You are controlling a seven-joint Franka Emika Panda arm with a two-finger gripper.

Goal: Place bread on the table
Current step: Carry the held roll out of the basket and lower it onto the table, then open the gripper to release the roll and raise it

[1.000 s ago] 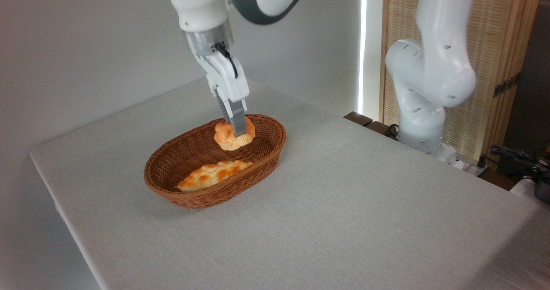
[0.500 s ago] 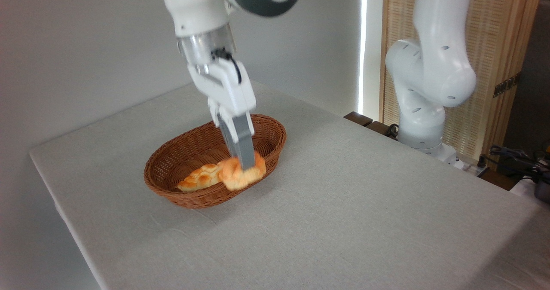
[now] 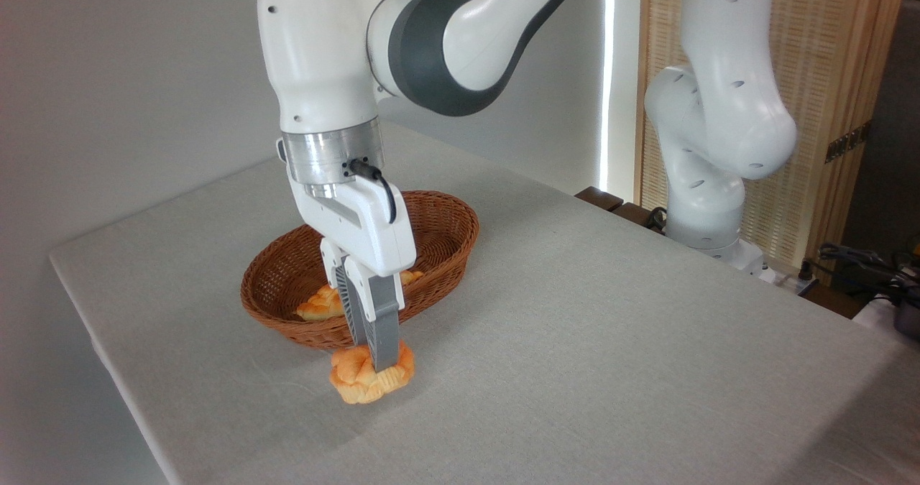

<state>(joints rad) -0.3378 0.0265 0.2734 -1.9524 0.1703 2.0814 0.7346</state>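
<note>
The bread (image 3: 363,381), a small golden-orange bun with a lumpy top, hangs just in front of the wicker basket (image 3: 445,235), close over the table (image 3: 611,341). My gripper (image 3: 377,361) points down and is shut on the bun's top, its grey fingers (image 3: 384,334) hiding the middle of it. I cannot tell whether the bun's underside touches the cloth. A faint shadow lies under it.
A long braided pale loaf (image 3: 320,305) lies in the basket, mostly hidden behind my gripper. The arm's white base (image 3: 708,205) stands at the table's far right edge. The table's left edge is well away from the bun, and its front corner is out of view.
My gripper has carried the bun out of the basket, over its front rim, and lowered it toward the table in front of the basket.
</note>
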